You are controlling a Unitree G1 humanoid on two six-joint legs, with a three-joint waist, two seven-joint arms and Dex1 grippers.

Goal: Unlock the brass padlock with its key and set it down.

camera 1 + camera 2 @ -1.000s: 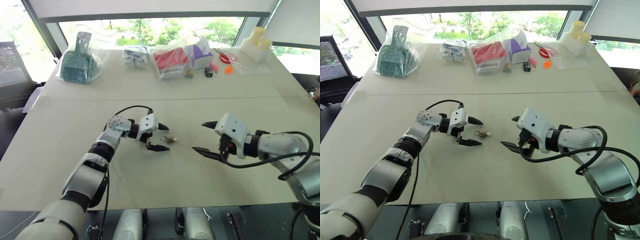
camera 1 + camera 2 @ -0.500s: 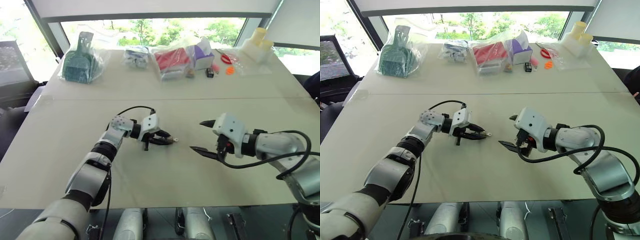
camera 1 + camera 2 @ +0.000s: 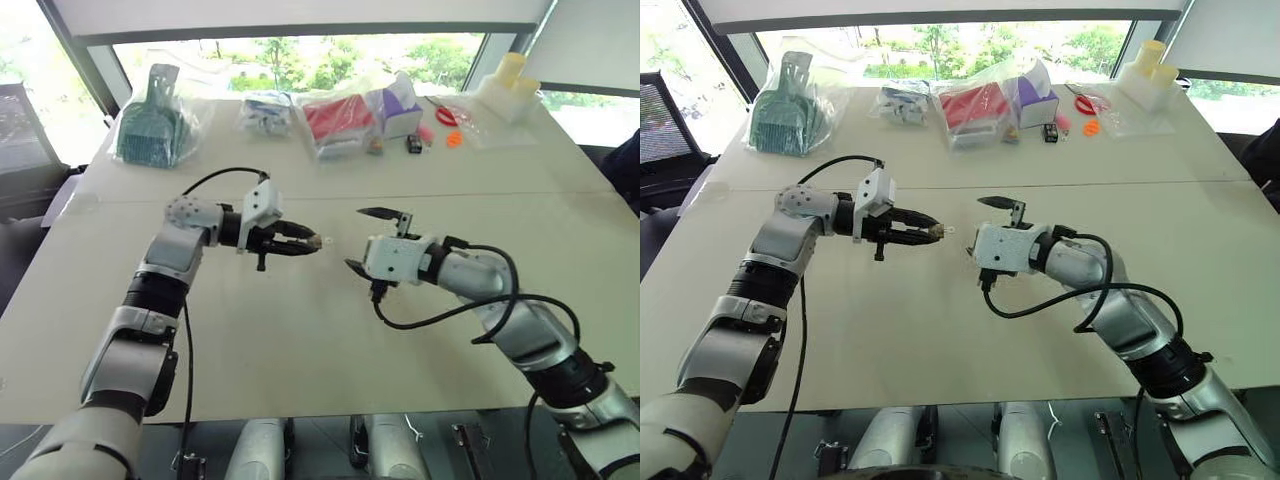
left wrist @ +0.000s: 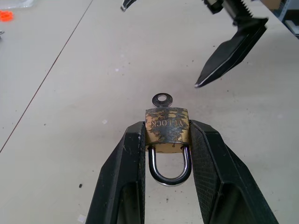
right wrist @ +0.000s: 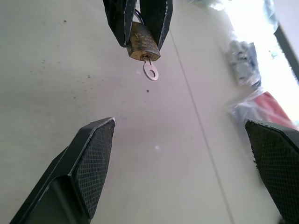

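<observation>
My left gripper [image 3: 303, 243] is shut on the brass padlock [image 4: 167, 129], clamping its dull yellow body between both fingers well above the table. The silver shackle [image 4: 170, 169] points back toward the wrist. The key [image 4: 161, 99] sits in the padlock's keyhole, its small round head sticking out of the far end. My right gripper [image 3: 356, 240] is open a short way to the right of the padlock, one finger above the other, facing the key head [image 5: 150, 71]. Nothing lies between its fingers.
Along the far edge of the white table [image 3: 300, 340] lie bagged goods: a green scoop [image 3: 150, 125], a red pack [image 3: 340, 118], a purple box [image 3: 402, 105], red scissors [image 3: 450, 114] and white bottles [image 3: 510, 85]. A seam [image 3: 560, 193] crosses the table.
My left gripper closed on the padlock on the table and lifted it up and to the left. My right gripper swung in leftward and rolled, staying open.
</observation>
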